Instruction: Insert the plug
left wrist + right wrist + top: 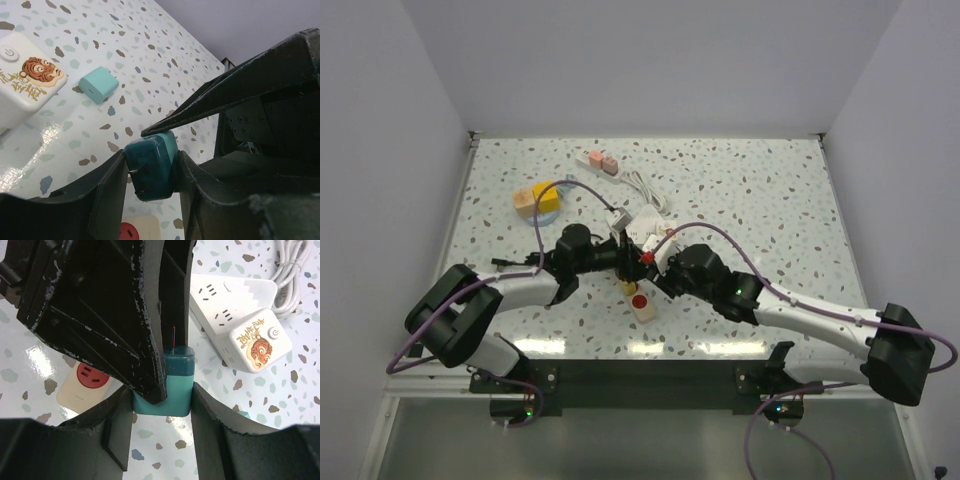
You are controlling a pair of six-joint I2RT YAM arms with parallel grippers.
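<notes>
The plug (150,172) is a teal block held above the table. My left gripper (151,159) is shut on it, a finger pressed on each side. My right gripper (162,390) is shut on the same plug (172,390), gripping its lighter end, and the left gripper's black fingers (125,315) overlap it from above. In the top view the two grippers meet at mid-table, left (623,256) and right (650,258). The beige socket with a red face (640,303) lies just below them on the table (82,382).
A white power strip with a tiger print (250,335) lies beside the grippers, its cable (645,190) trailing back. A second teal plug (98,84) rests on the table. Further back are another strip with pink plugs (599,162) and yellow and orange blocks (540,200).
</notes>
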